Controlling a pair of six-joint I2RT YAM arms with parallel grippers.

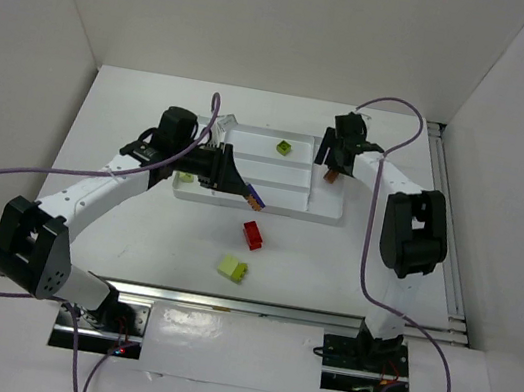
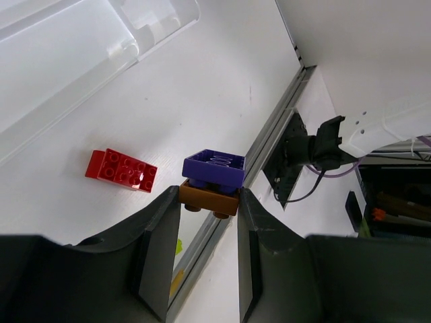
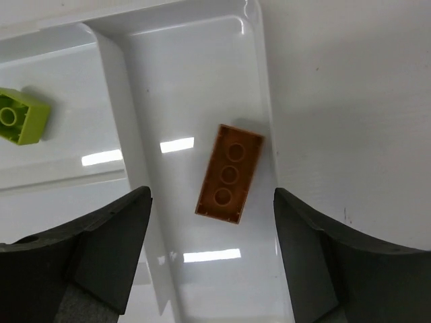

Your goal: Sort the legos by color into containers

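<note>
My left gripper (image 1: 248,193) is shut on a small brown brick with a purple brick stuck on it (image 2: 213,180), held above the table just in front of the white tray (image 1: 261,204). A red brick (image 1: 252,234) lies on the table below it and also shows in the left wrist view (image 2: 121,169). A larger pale yellow-green brick (image 1: 233,269) lies nearer the arms. My right gripper (image 3: 212,195) is open above the tray's right compartment, where a brown-orange brick (image 3: 229,173) lies underside up. A lime brick (image 3: 21,116) sits in the neighbouring compartment.
Another small lime brick (image 1: 185,178) lies at the tray's left end, beside my left arm. A metal rail (image 1: 272,310) runs along the table's near edge, and white walls enclose the table on three sides.
</note>
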